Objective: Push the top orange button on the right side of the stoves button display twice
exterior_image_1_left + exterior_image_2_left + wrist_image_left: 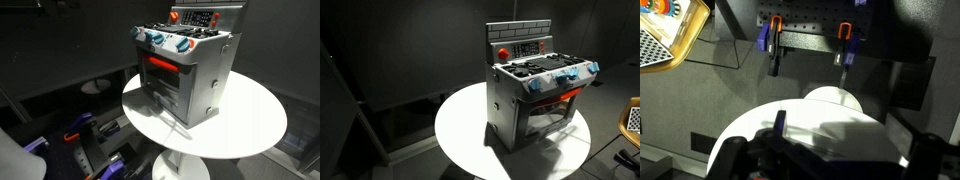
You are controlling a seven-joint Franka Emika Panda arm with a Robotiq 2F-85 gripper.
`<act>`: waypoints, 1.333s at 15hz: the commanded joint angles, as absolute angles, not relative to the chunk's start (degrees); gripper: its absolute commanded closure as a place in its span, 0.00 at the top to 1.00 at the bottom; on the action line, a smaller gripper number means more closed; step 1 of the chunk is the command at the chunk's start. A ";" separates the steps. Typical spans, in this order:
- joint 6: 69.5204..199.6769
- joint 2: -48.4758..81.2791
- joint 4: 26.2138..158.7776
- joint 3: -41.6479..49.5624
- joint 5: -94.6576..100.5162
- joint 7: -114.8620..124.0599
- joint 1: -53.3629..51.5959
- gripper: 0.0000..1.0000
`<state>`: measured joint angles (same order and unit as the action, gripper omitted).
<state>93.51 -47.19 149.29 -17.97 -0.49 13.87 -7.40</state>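
Observation:
A grey toy stove (190, 70) stands on a round white table (250, 125), and it shows in both exterior views (535, 95). Its upright back panel carries the button display (200, 18) (525, 46), with a large red-orange round button (175, 16) (503, 50) beside it. The small buttons at the display's right end (215, 16) (543, 44) are too small to tell apart. Part of the arm shows at the lower left of exterior view 1; the gripper does not show in either exterior view. In the wrist view the gripper (835, 160) is open and empty, with dark fingers at the lower corners, above the dark stove top.
Blue knobs (157, 40) line the stove's front edge above an orange-red oven handle (160, 63). The wrist view shows a flat pegboard with clamps (773, 40), the round table's foot and a yellow chair (670, 40). Tools are fixed to the pegboard.

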 commanded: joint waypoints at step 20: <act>120.07 -35.16 140.96 -12.89 1.06 21.07 1.57 1.00</act>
<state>116.92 -39.64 144.69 -13.65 -0.33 18.23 -0.35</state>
